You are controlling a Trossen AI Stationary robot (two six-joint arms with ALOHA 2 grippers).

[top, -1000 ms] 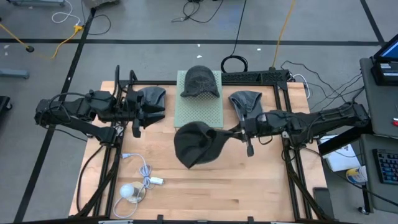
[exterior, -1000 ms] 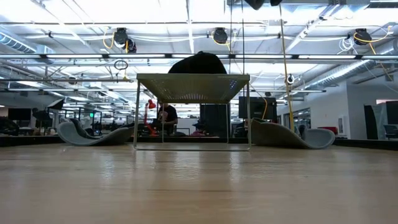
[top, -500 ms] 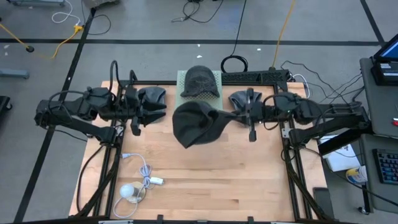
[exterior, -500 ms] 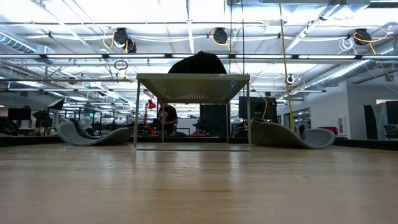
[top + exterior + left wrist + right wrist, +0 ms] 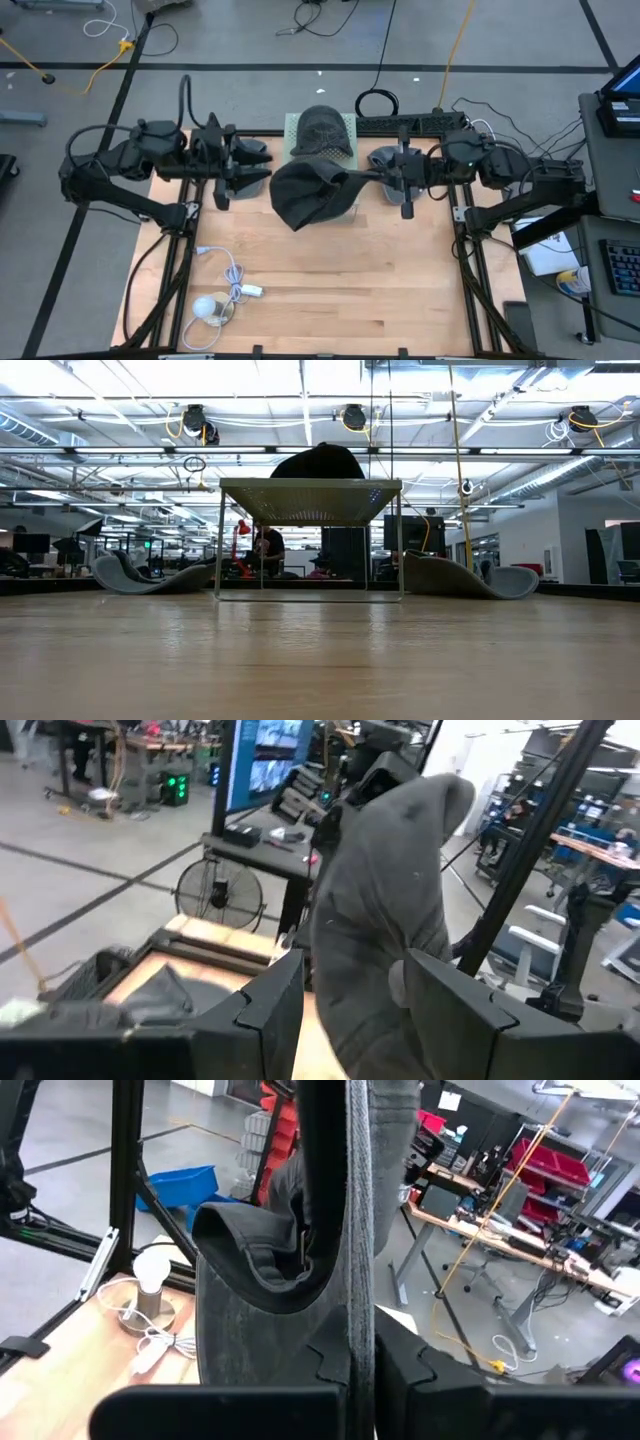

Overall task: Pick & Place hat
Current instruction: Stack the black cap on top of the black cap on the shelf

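held hat [image 5: 312,192]: you have a dark grey, soft cloth hat hanging limp in the air over the middle back of the worktop, just in front of the stand; its crown sags into a rounded pouch and its brim edge is drawn out toward the right arm.
right gripper [image 5: 362,181]: your right arm reaches in level from the right, its jaws pressed together and pinching the hat's rim; in the right wrist view the fabric shows a fine ribbed weave and a folded, stitched band curling beside the dark fingers [image 5: 330,1230].
left gripper [image 5: 250,177]: your left arm comes in from the left at the same height, jaws partly spread, tips just beside the held hat's left side; in the left wrist view the grey cloth hangs in soft folds between and beyond the two blocky black fingers [image 5: 270,1005]. you cannot tell from the views whether they touch it.
stand [image 5: 292,172]: a pale green perforated plate on thin metal legs at the back centre; in the low view it is a flat mesh top on slim uprights.
hat on stand [image 5: 322,130]: a dark knit-textured cap, domed, sitting on the stand's top.
left hat [image 5: 250,150]: a dark cap lying flat on the worktop under the left arm, mostly hidden.
right hat [image 5: 385,160]: another dark cap flat on the worktop, partly under the right arm.
worktop [image 5: 330,290]: light wood planks inside a black frame.
cable [image 5: 232,280]: a thin white cord looped at the front left, ending at a small lamp with a round white bulb.
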